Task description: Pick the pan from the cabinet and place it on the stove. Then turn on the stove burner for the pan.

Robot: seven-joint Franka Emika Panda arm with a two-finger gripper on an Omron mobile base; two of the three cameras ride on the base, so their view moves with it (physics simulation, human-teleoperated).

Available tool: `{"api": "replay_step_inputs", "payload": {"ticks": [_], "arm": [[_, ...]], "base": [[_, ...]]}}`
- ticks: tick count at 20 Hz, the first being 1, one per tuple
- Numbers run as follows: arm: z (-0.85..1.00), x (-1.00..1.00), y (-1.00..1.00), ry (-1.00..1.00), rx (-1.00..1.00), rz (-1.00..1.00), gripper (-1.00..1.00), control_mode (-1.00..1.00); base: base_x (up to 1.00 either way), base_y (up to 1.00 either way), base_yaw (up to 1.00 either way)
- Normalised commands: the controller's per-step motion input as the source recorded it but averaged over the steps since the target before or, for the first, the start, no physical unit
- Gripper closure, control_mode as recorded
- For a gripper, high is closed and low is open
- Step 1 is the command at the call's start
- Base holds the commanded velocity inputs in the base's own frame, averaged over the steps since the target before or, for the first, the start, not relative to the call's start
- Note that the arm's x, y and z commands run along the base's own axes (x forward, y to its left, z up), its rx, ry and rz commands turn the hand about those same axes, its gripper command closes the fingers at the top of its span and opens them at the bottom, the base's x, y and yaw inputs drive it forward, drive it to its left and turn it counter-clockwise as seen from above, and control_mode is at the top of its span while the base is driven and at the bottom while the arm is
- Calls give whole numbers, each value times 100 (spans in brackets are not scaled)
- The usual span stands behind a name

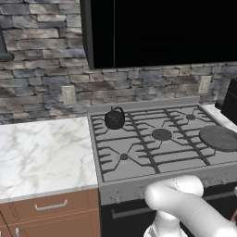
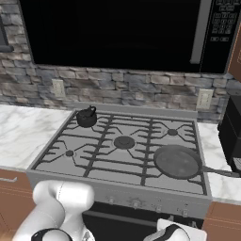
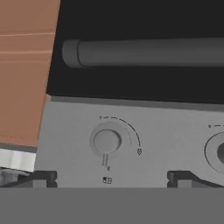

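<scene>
- The pan sits flat on the stove, lower right of the right base view, over the front right burner, with its handle pointing right past the range's edge.
- A small black kettle stands on the back left grate, upper left of the cooktop.
- In the hand view the gripper has its fingers spread wide at the bottom edge, holding nothing.
- A round grey knob on the front panel lies just above and between those tips, apart from them.
- The oven door handle runs across the top of the hand view.
</scene>
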Motion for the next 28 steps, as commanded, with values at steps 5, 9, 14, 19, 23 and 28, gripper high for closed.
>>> {"api": "replay_step_inputs", "payload": {"ticks": [5,9,14,19,23,28], "arm": [[-22,6,-1,0,0,0,-100,-100],[-14,10,-4,0,0,0,-100,-100],[-4,6,-1,0,1,0,-100,-100],[0,0,-17,-4,5,0,-100,-100],[0,0,-14,-4,3,0,-100,-100],[0,0,-15,-4,3,0,-100,-100]], "base": [[0,0,0],[0,0,0],[0,0,0],[0,0,0],[0,0,0],[0,0,0]]}}
